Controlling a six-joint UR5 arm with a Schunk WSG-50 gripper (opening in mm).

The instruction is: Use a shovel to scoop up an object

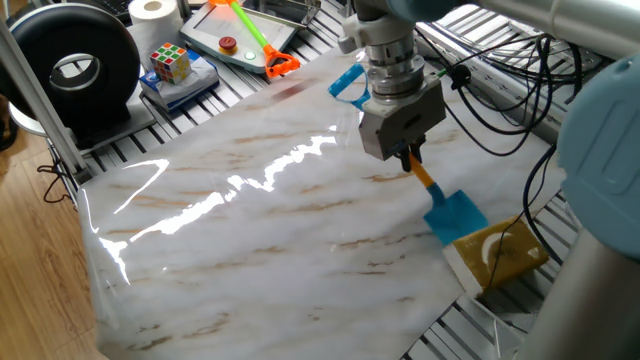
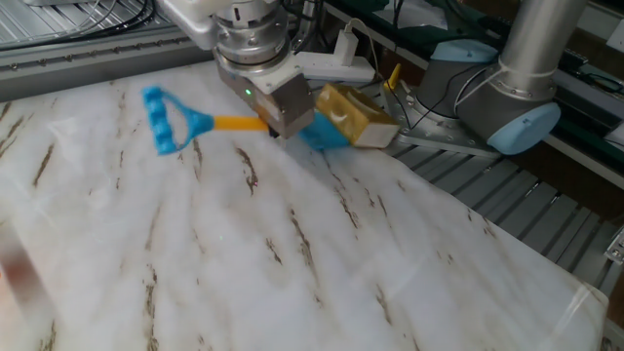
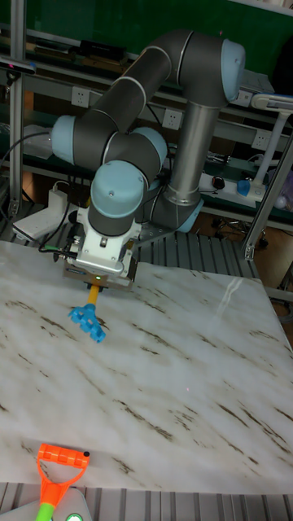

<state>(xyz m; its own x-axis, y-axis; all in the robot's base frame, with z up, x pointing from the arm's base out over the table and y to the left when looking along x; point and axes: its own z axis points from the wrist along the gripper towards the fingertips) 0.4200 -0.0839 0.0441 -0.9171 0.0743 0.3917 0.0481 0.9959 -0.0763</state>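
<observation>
One fixed view: high, off table corner, looking down across marble top toward arm. Other fixed view: close, low, from opposite side. Tall fixed view: near edge, facing arm base head-on. All share the shovel.

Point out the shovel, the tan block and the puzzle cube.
shovel point(image 1: 455, 214): one fixed view, on the light-blue blade.
tan block point(image 1: 503, 254): one fixed view, on its top face near the pale mark.
puzzle cube point(image 1: 170, 62): one fixed view, on its facing side.
</observation>
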